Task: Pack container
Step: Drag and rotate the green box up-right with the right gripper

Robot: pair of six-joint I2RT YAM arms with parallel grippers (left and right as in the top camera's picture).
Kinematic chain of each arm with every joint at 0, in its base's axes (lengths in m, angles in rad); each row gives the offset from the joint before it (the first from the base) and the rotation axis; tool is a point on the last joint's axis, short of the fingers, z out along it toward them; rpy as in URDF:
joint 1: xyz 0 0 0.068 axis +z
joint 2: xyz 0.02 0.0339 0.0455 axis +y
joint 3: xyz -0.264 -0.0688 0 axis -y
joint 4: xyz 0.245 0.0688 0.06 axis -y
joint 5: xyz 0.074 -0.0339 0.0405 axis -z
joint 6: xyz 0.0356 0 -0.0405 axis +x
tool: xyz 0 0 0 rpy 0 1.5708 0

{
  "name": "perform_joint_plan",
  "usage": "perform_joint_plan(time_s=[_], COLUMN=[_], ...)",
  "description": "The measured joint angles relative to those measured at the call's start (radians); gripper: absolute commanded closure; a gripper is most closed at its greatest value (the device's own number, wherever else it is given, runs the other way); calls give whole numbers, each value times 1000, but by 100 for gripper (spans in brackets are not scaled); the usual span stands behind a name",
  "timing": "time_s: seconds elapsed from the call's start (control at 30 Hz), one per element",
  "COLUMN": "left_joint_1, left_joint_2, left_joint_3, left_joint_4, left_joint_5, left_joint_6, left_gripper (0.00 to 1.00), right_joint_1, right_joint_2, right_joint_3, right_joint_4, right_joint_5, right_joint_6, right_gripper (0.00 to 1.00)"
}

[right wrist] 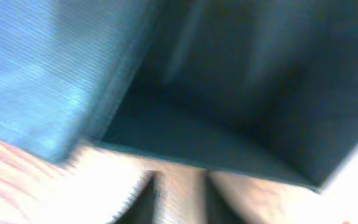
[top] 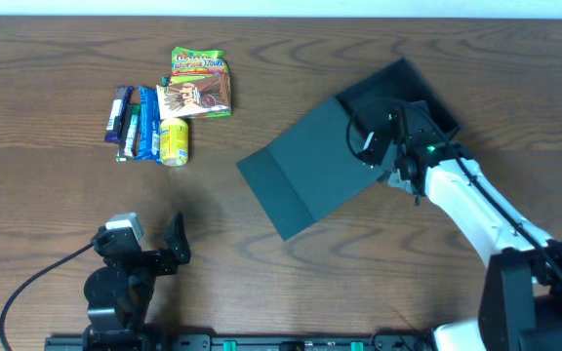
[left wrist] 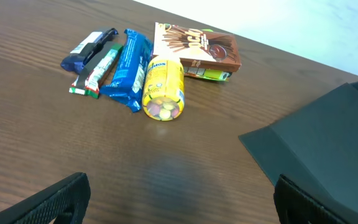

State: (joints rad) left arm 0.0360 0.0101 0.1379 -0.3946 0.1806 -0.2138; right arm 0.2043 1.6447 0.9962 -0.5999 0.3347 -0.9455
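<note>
Overhead: right fingers (top: 390,136) at container (top: 301,180) rim

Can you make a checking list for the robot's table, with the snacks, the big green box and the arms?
Surface: brown wood-grain table.
Job's things: dark teal container stands right of centre. Its flap lid is open and lies flat toward the snacks.
Clutter: snacks in one group: yellow candy tube, chocolate stick box, blue pack, two thin bars.
Grippers: left tool is open and empty over bare table. Right tool is shut, at the container. Its own view is too blurred to show a hold.
Cables: black cable trails from the left arm.
Surroundings: pale strip beyond the far edge; otherwise nothing seen.
</note>
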Motion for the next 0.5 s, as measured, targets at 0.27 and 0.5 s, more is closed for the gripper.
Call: perform_joint_plan(time_s=[0.27, 0.5], left_joint_1=[0, 0], left_joint_2=[0, 0], left_joint_3=[0, 0], left_joint_4=[0, 0], left_joint_5=[0, 0], left_joint_6=[0, 0], left_gripper=[5, 4], right_joint_1=[6, 45], right_joint_2=[13, -68], right_joint_3=[-5, -8], right_joint_4=[19, 29], right_joint_5=[-24, 61], right_joint_6=[47, 56], right_gripper=[63, 2])
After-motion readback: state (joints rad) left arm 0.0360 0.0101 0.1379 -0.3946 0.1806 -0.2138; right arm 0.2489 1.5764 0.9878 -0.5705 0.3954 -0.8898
